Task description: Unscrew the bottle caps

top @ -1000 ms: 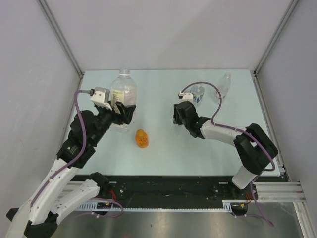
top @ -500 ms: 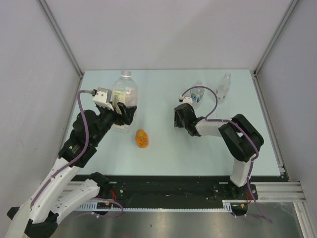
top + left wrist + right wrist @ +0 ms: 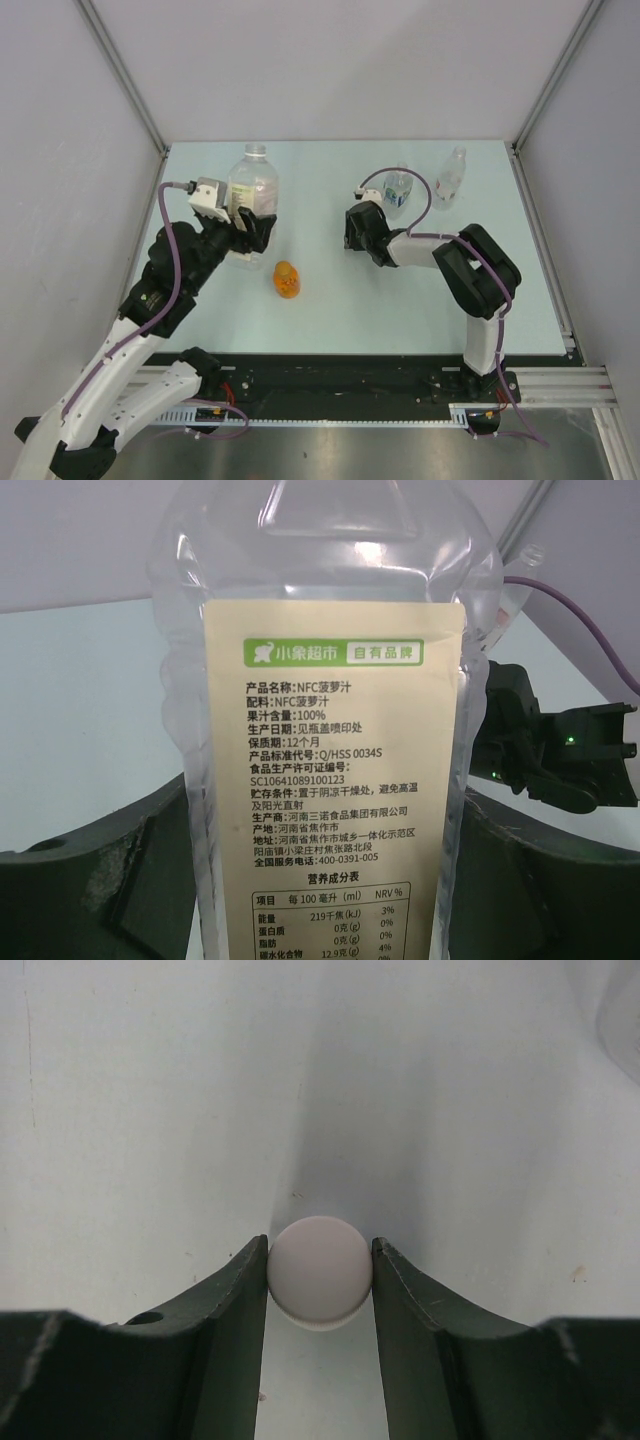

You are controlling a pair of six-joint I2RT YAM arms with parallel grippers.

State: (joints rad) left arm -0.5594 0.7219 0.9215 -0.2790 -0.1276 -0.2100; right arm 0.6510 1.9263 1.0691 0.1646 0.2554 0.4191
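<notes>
The left tool (image 3: 250, 231) is clenched around the big bottle (image 3: 330, 730), one finger on each side of its yellow label (image 3: 334, 770). The bottle is held upright above the counter (image 3: 330, 300). Its clear wall looks thin and it seems nearly empty, so I judge it light and easy to dent. A firm squeeze around the middle, where it is held now, should keep it from turning without crushing it. The glossy label may be slick under the pads.

To the right of the big bottle, well apart from it, the right tool (image 3: 358, 228) pinches a white cap (image 3: 320, 1265) across its width, just above the counter. The cap is small, stiff and smooth-sided, so it could squirt out if the squeeze is off centre. A hold straight across the middle suits it.

Farther right of the big bottle stand a blue-label bottle (image 3: 398, 188) and, beyond it, a slim bottle (image 3: 452, 178). Both are narrow and probably tip easily, so each wants holding by the body while the top is turned. Whether their caps are on is too small to tell.

An orange object (image 3: 287, 279) lies just in front of the big bottle.
</notes>
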